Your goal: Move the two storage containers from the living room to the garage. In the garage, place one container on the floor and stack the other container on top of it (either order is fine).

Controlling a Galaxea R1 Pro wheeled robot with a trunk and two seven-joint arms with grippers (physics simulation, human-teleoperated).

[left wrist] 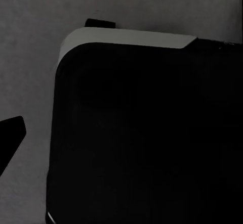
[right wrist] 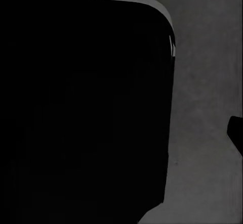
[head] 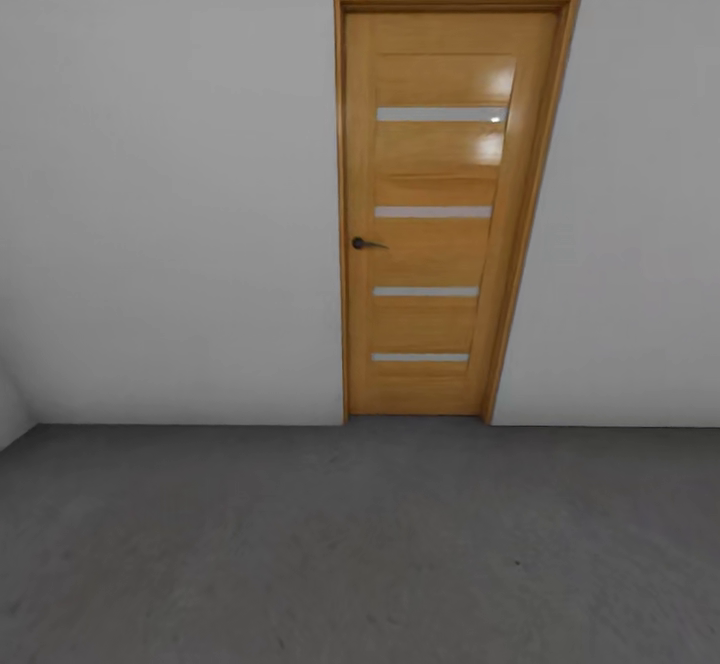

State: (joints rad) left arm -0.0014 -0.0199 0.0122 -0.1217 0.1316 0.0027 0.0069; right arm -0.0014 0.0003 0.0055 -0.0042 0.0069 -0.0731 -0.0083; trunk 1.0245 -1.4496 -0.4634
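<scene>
We are facing a closed wooden door in a pale grey wall, with dark concrete floor ahead. Both wrist views are looking down past the robot's black base at floor. One dark fingertip is edging into the left wrist view and another into the right; we cannot tell either gripper's opening or hold.

Text on door: none legible
Text on wall: none legible
Text on floor: none legible
Labels, brands, numbers, signs: none readable in any view
</scene>
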